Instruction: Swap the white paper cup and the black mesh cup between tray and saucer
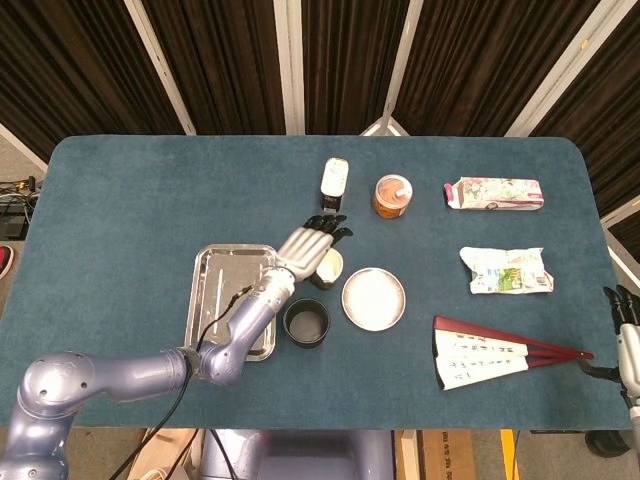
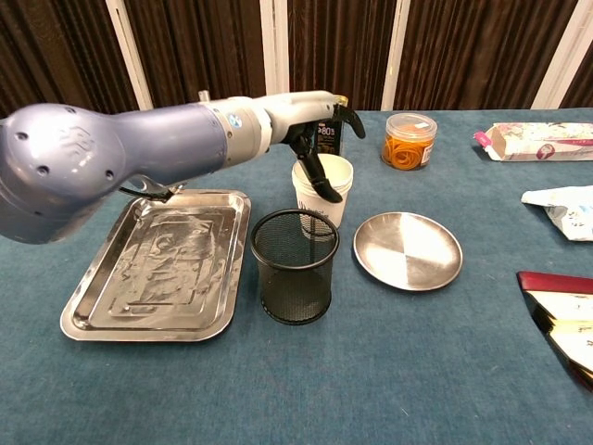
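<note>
Paper cup (image 2: 321,190): upright, on cloth between tray (image 2: 153,264) and saucer (image 2: 408,248), behind mesh cup (image 2: 295,265). Left hand (image 1: 309,245) directly above, fingers spread, nothing held. Right hand (image 1: 626,318) far right, grip unclear.

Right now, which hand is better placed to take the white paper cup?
The left hand: it hovers directly over the white paper cup, while the right hand sits at the table's far right edge.

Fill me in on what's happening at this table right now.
The left robot hand is reaching over the white paper cup, fingers down at its rim, without a clear grip. Both that cup and the black mesh cup stand on the table between the empty tray and empty saucer. The right robot hand rests at the table's edge.
</note>
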Action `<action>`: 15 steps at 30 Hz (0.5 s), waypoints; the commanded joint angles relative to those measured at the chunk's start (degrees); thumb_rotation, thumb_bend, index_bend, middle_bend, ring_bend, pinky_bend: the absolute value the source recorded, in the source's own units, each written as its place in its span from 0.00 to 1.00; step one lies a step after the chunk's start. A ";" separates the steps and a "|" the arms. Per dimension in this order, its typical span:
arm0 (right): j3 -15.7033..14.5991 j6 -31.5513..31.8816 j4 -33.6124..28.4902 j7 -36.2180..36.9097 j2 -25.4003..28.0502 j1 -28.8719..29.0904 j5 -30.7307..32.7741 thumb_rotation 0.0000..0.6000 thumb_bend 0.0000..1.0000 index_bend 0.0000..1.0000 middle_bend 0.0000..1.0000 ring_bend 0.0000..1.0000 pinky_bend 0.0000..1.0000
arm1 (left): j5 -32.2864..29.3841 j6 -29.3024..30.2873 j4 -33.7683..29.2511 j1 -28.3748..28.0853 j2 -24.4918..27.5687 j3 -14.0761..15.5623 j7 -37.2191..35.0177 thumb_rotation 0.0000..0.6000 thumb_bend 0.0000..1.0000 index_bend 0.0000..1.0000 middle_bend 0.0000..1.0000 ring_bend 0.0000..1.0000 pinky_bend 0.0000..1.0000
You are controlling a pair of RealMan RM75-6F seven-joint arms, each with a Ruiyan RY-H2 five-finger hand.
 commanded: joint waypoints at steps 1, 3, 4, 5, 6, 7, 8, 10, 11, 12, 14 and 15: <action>0.17 -0.01 0.01 -0.07 -0.07 -0.02 0.29 1.00 0.00 0.00 0.00 0.00 0.00 | 1.77 -0.06 0.65 -0.11 -0.77 0.63 -1.07 1.00 0.00 0.18 0.00 0.00 0.03; 0.27 -0.03 0.05 -0.06 -0.15 -0.02 0.36 1.00 0.00 0.00 0.00 0.00 0.00 | 2.64 0.40 0.28 0.07 -0.70 1.02 -1.17 1.00 0.01 0.18 0.01 0.03 0.10; 0.28 -0.06 0.04 -0.09 -0.17 0.00 0.31 1.00 0.00 0.00 0.00 0.00 0.00 | 3.18 0.83 -0.06 0.21 -0.61 1.21 -1.17 1.00 0.04 0.20 0.04 0.08 0.16; 0.27 -0.08 0.04 -0.10 -0.19 0.00 0.26 1.00 0.00 0.00 0.00 0.00 0.00 | 3.48 1.13 -0.27 0.31 -0.56 1.30 -1.21 1.00 0.07 0.22 0.06 0.12 0.20; 0.28 -0.08 0.03 -0.13 -0.23 0.00 0.21 1.00 0.00 0.00 0.00 0.00 0.00 | 4.00 1.60 -0.52 0.45 -0.50 1.40 -1.29 1.00 0.09 0.24 0.08 0.15 0.23; 0.29 -0.07 0.04 -0.18 -0.30 0.01 0.17 1.00 0.00 0.00 0.00 0.00 0.00 | 4.58 2.01 -0.73 0.58 -0.43 1.52 -1.40 1.00 0.13 0.26 0.10 0.18 0.25; 0.29 -0.07 0.05 -0.22 -0.35 0.01 0.13 1.00 0.00 0.00 0.00 0.00 0.00 | 4.94 2.21 -0.86 0.67 -0.36 1.63 -1.44 1.00 0.13 0.26 0.10 0.19 0.26; 0.28 -0.19 0.13 -0.16 -0.45 0.05 -0.04 1.00 0.00 0.00 0.00 0.00 0.00 | 5.71 2.68 -1.05 0.84 0.00 2.20 -0.91 1.00 0.13 0.26 0.12 0.19 0.27; 0.28 -0.23 0.20 -0.13 -0.50 0.07 -0.07 1.00 0.00 0.00 0.00 0.00 0.00 | 5.80 2.72 -1.00 0.86 0.11 2.37 -0.65 1.00 0.14 0.26 0.12 0.19 0.27; 0.30 -0.30 0.29 -0.13 -0.56 0.08 -0.02 1.00 0.00 0.00 0.00 0.00 0.00 | 5.82 2.73 -1.05 0.88 0.30 2.63 -0.22 1.00 0.15 0.27 0.13 0.19 0.27; 0.36 -0.40 0.39 -0.12 -0.63 0.09 0.11 1.00 0.00 0.00 0.00 0.00 0.00 | 5.65 2.68 -1.25 0.95 0.63 2.91 0.33 1.00 0.18 0.28 0.14 0.19 0.27; 0.39 -0.47 0.38 0.04 -0.64 0.09 0.13 1.00 0.00 0.00 0.00 0.00 0.00 | 5.77 3.67 -3.46 1.34 1.14 3.26 1.11 1.00 0.18 0.28 0.15 0.19 0.27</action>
